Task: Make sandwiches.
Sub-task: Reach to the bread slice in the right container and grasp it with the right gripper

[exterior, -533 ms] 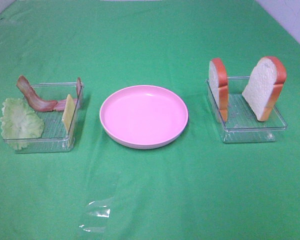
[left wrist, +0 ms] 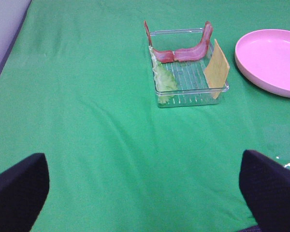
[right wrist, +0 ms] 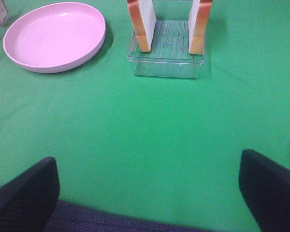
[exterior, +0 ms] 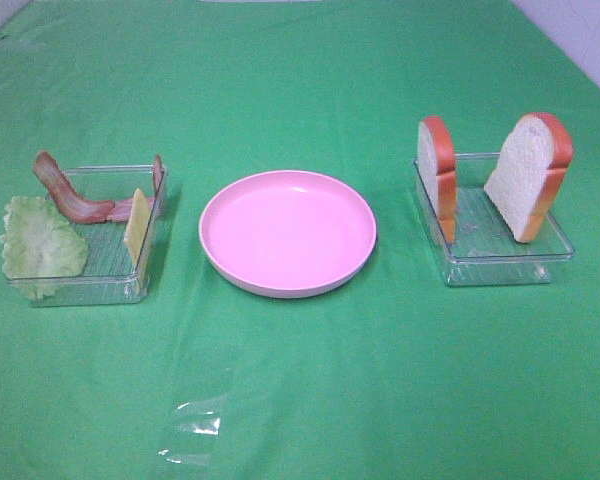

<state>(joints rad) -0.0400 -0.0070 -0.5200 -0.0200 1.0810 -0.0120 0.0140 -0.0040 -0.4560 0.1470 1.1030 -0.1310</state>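
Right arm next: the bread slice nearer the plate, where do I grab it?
I'd grip the bread slice by its rounded top, coming from above, jaws across its thin width: it stands on edge, top clear of the tray rim.

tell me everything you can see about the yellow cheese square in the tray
The cheese square is a thin, flat, pale yellow slice that looks like soft plastic. It stands on edge, tilted, leaning against the inner wall of the left clear tray on the side nearest the pink plate, with its top poking above the rim. A bacon strip ends close beside it; whether they touch is unclear. Nothing grips it.
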